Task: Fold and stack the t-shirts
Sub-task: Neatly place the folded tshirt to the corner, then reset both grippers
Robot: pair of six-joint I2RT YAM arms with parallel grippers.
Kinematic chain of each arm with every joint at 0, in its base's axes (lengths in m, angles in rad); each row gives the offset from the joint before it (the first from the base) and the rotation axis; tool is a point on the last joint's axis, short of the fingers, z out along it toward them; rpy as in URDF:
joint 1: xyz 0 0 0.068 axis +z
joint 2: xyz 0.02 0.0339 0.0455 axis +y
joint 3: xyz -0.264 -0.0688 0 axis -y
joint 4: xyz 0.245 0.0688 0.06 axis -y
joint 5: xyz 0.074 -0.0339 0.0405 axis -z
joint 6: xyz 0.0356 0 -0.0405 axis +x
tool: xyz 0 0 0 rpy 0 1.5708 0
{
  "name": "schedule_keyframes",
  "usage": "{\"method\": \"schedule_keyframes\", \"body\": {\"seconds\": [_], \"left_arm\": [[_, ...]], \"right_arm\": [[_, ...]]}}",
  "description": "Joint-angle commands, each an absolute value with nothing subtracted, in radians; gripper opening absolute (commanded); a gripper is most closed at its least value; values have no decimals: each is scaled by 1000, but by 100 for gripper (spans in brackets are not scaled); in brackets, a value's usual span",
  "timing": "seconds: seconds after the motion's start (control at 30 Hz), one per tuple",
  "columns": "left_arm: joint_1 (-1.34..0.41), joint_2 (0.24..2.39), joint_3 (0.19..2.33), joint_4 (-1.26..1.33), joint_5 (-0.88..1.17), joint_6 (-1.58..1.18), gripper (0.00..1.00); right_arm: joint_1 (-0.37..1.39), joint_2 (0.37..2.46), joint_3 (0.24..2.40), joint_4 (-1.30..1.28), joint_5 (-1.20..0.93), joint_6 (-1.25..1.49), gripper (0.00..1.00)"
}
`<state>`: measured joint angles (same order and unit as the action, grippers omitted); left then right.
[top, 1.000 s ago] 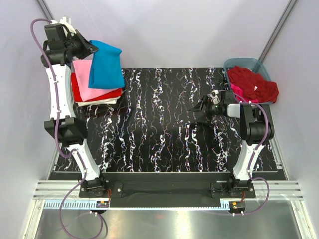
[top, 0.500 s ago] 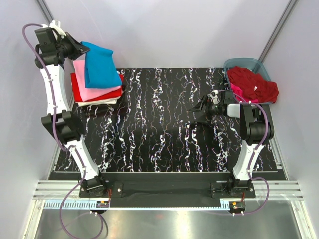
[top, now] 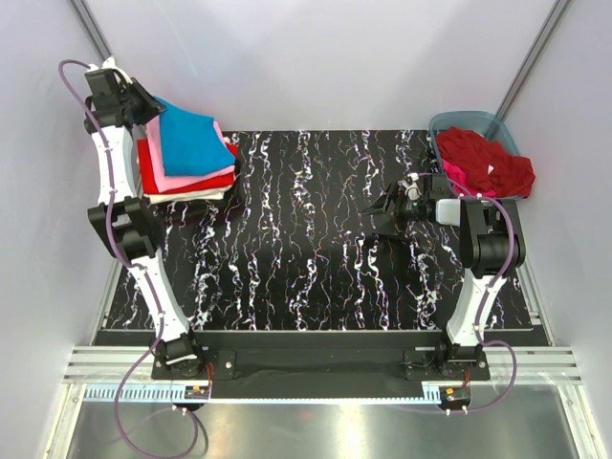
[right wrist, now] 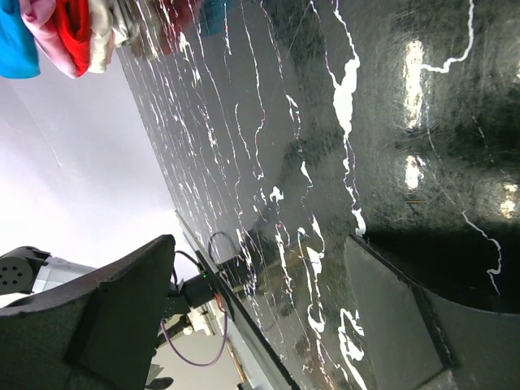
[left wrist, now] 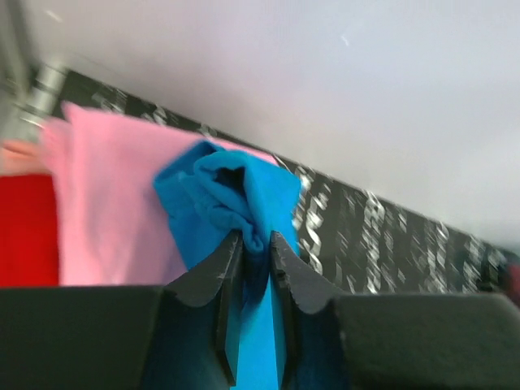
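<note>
**Turquoise t-shirt (top: 191, 143) held over the pile at the far-left corner**

The left fingers (left wrist: 199, 280) stand almost closed. In the blurred wrist view they appear to pinch a bunched edge of the turquoise cloth, held well up with the shirt still hanging. Beneath it lie the pink t-shirt (top: 177, 182), the red t-shirt (top: 153, 167) and a white t-shirt (top: 191, 194), probably stacked in the corner to leave room on the desk (top: 306, 249) for folding. The right fingers (right wrist: 122, 309) gape wide and hold nothing, poised over the desk beside the tub (top: 449, 122), where the dark red t-shirt (top: 488, 158) and magenta t-shirt (top: 457, 177) wait unfolded.
</note>
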<state>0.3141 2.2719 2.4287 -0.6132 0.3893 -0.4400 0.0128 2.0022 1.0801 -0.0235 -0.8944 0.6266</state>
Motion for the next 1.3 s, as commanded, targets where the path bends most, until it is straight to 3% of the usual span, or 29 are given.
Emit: {"method": "schedule_keyframes", "body": {"seconds": [0.0,0.23,0.27,0.3,0.37,0.4,0.53,0.7,1.07,1.27], "left_arm": [[322,2211,2393,-456,209,-390,21],[322,2230,2353,-468,-27,-305,28],[324,2233,2342,-466,-40,-298,33],[328,2246,2332,-472,-46,-292,55],[331,2258,2329,-476,-43,-288,71],[333,2263,2324,-476,-43,-287,88],[333,2249,2336,-503,-87,-310,99],[327,2172,2306,-555,-187,-367,99],[219,1996,2157,-555,-193,-365,99],[163,1860,2080,-650,-379,-413,99]], "right_arm": [[12,2049,1077,-71,-808,586,94],[11,2051,1077,-69,-810,586,94],[12,2051,1077,-69,-810,587,94],[12,2051,1077,-69,-810,586,94],[12,2052,1078,-71,-810,586,94],[12,2052,1080,-68,-810,586,94],[12,2054,1081,-69,-811,588,94],[12,2059,1085,-71,-816,587,95],[12,2063,1088,-69,-822,587,95],[9,2065,1088,-69,-828,586,95]]}}
